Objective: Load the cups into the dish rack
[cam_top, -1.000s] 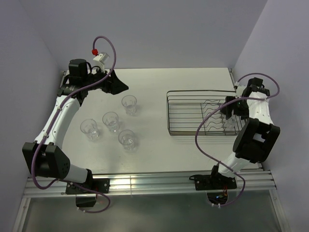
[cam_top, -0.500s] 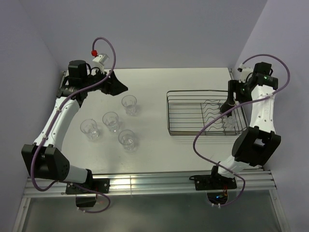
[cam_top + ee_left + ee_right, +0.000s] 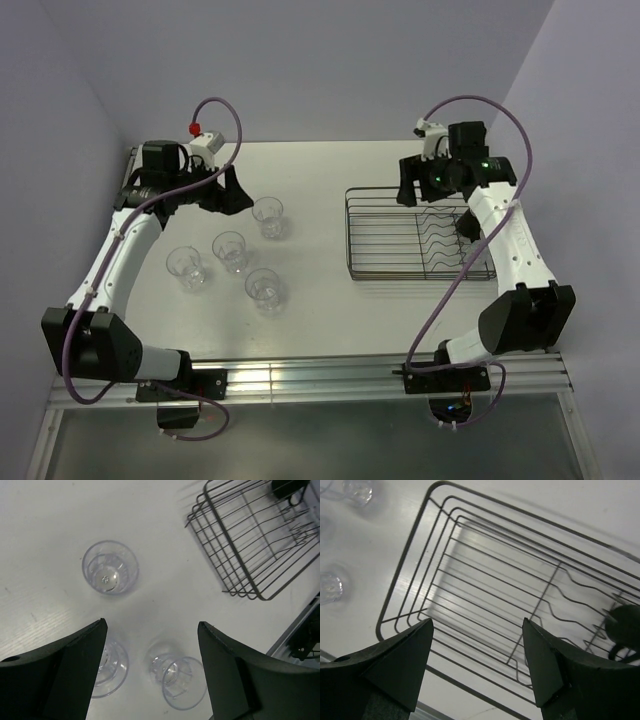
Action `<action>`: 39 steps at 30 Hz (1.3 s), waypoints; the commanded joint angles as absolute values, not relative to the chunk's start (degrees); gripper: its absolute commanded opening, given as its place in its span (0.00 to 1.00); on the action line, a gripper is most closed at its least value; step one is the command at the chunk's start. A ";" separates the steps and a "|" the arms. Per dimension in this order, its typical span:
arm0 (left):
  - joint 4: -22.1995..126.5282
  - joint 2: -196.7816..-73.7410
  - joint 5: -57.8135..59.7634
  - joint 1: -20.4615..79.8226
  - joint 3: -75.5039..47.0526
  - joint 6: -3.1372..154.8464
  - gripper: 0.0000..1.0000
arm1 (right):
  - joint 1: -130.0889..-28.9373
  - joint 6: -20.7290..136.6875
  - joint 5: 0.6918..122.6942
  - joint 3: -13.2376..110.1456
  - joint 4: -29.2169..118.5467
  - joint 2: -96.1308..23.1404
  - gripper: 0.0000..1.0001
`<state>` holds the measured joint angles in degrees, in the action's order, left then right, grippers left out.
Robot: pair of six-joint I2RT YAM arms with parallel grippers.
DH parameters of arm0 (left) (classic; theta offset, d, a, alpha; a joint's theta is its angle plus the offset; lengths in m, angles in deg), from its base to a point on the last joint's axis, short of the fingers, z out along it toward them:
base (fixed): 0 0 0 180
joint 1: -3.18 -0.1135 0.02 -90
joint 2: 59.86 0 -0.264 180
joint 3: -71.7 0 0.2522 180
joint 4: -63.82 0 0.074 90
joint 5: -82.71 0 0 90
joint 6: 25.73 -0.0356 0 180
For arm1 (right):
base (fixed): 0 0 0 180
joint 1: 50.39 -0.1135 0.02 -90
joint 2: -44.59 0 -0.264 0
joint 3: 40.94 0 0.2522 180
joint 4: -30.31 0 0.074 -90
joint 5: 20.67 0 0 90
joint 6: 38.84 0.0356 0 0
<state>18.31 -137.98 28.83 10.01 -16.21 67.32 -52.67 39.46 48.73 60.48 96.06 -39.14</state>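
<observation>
Several clear faceted cups stand upright on the table at the left: one (image 3: 267, 215) at the back, one (image 3: 230, 250) in the middle, one (image 3: 187, 267) left, one (image 3: 265, 290) in front. My left gripper (image 3: 238, 195) is open and empty, just left of the back cup. In the left wrist view (image 3: 151, 622) three cups show (image 3: 109, 570) (image 3: 177, 680) (image 3: 112, 662). The dish rack (image 3: 380, 272) stands at the right. My right gripper (image 3: 413, 192) hovers open and empty over its far left part (image 3: 477, 621). A dark mug (image 3: 622, 630) sits in the rack.
The rack (image 3: 415, 555) fills the right wrist view, with wavy dividers (image 3: 580, 610) at its right end; two clear cups (image 3: 357, 490) (image 3: 330, 587) show beyond its left edge. The rack's left corner (image 3: 227, 587) shows in the left wrist view. Walls enclose the table on three sides.
My right arm has swung from the rack's right end up and leftwards to its far left part. My left gripper has shifted slightly left and down towards the back cup.
</observation>
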 commanded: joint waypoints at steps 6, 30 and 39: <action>12.54 -147.11 17.60 11.70 -23.78 62.34 0.80 | -59.87 42.99 49.64 53.68 84.86 -33.73 0.79; 12.35 -170.77 -0.79 19.79 -36.36 61.37 0.72 | -61.28 43.87 49.03 52.45 83.88 -32.23 0.81; 13.06 -173.67 5.10 19.88 -38.03 63.48 0.56 | -62.34 44.75 48.50 51.48 82.57 -32.14 0.84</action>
